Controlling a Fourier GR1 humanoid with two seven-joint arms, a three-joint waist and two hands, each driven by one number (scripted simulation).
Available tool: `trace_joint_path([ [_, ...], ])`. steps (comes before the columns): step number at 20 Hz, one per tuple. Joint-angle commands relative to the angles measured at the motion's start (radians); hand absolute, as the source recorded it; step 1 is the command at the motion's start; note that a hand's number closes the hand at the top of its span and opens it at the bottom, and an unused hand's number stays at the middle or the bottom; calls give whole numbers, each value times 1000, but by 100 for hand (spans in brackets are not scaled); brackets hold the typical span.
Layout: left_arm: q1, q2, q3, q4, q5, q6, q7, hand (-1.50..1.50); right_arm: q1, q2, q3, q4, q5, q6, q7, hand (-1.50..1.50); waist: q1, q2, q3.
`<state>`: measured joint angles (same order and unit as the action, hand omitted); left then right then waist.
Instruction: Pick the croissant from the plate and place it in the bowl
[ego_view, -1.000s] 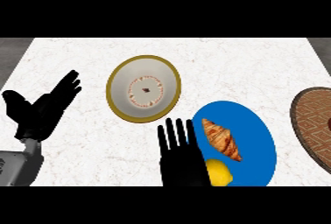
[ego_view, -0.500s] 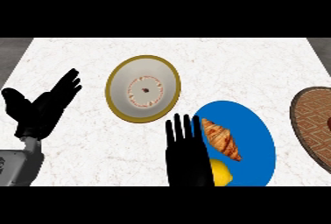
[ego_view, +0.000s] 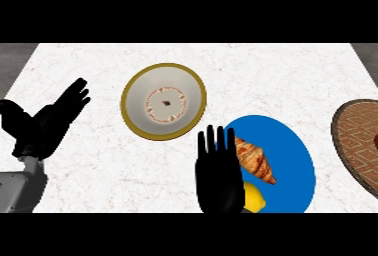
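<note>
Here r. hand (ego_view: 218, 177) flat, just beside croissant (ego_view: 255, 161) on plate (ego_view: 291, 142).

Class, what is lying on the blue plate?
A croissant and a yellow item lie on the blue plate. The right hand hides the plate's left edge and part of the yellow item.

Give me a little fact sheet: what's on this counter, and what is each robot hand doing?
surface: white marbled counter
bowl: gold-rimmed, pale inside, left of centre, no croissant in it
blue plate: right of the bowl, lower
croissant: on the blue plate, not picked up
yellow fruit: same plate, below the croissant, partly hidden
brown round object: right edge, cut off
right robot hand: open, fingers straight, over the plate's left edge beside the croissant
left robot hand: open, resting at far left
</note>
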<state>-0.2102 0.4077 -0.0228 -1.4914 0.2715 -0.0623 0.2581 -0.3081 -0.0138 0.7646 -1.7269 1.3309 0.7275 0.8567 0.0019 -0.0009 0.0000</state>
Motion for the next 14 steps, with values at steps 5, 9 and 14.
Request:
trace_joint_path([
  [5,-2,-61,24,33,-44,-25,-29,0,-33,13,-28,63,-7,-3,62,-150,1,1,0],
  [9,39,-15,75,-20,-28,-59,-9,0,1,13,-33,121,14,-68,37,-150,6,0,0],
  [14,-13,-79,57,5,-64,-48,22,0,19,-19,-116,113,35,-62,-55,-150,-2,0,0],
])
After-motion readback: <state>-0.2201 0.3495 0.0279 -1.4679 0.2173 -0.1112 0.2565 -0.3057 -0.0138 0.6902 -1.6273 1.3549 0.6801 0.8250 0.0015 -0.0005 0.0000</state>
